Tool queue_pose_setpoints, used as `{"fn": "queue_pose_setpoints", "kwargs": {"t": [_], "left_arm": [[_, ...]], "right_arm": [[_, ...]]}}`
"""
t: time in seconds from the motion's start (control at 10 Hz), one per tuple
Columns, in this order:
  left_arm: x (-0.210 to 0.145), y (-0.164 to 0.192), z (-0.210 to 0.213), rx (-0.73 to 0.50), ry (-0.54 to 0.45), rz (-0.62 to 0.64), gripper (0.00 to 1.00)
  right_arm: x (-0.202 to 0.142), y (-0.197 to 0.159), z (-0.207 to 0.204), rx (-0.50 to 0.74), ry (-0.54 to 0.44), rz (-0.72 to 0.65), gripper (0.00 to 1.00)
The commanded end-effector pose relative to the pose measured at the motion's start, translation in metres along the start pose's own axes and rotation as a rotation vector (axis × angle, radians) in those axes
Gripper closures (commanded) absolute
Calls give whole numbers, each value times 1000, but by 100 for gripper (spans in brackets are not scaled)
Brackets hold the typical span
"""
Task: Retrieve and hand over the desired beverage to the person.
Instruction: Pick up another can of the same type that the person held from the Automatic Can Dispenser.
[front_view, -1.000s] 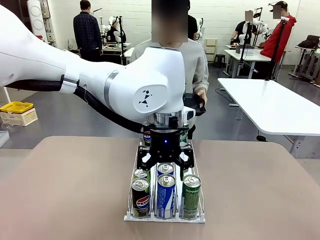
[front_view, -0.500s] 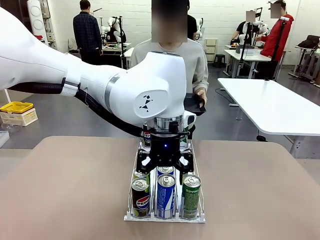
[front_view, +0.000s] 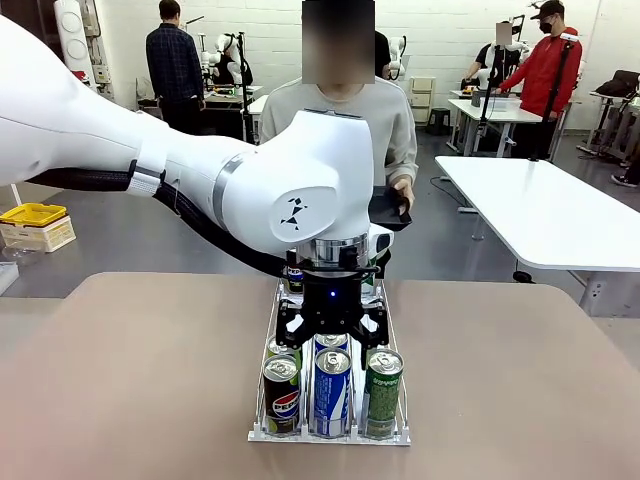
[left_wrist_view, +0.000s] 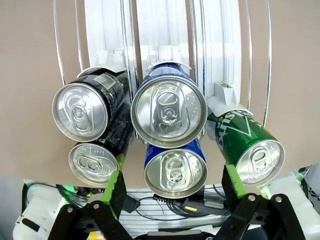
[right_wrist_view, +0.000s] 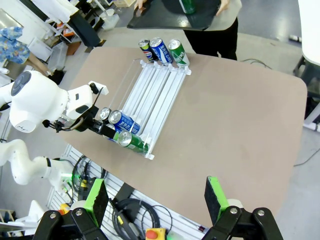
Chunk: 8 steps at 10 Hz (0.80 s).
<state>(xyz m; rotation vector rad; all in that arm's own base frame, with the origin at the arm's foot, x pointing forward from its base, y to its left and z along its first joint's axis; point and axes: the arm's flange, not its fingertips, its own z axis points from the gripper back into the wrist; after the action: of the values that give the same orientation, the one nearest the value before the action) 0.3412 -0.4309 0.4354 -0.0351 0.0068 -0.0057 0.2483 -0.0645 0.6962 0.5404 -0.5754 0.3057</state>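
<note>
A wire rack (front_view: 262, 405) on the table holds beverage cans in three lanes: black Pepsi (front_view: 283, 395), blue (front_view: 332, 390) and green (front_view: 382, 392) at the front. Which one is desired I cannot tell. My left gripper (front_view: 332, 325) hangs open just above the middle lane. In the left wrist view its green pads (left_wrist_view: 116, 182) straddle the front blue can, with the second blue can (left_wrist_view: 176, 170) behind it, touching nothing. The person (front_view: 395, 120) stands at the far side holding a black tray (front_view: 392, 212). My right gripper (right_wrist_view: 156, 195) is open, high above the table.
More cans (right_wrist_view: 160, 49) stand at the rack's far end near the person. The black can (left_wrist_view: 82, 111) and green can (left_wrist_view: 250, 145) flank the middle lane closely. Bare tabletop (right_wrist_view: 235, 115) lies on both sides of the rack. A white table (front_view: 540, 210) stands far right.
My left gripper has come down a little toward the middle lane of cans, still open. The cans and the person's tray have not moved.
</note>
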Motion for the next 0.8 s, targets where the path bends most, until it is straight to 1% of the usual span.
{"fn": "queue_pose_setpoints", "kwargs": {"t": [0.0,0.7], "left_arm": [[2,0,-6,3,-26,-24,0],[8,0,-14,0,-2,-35,0]], "right_arm": [[1,0,0,29,-5,13,0],[1,0,0,29,-5,13,0]]}}
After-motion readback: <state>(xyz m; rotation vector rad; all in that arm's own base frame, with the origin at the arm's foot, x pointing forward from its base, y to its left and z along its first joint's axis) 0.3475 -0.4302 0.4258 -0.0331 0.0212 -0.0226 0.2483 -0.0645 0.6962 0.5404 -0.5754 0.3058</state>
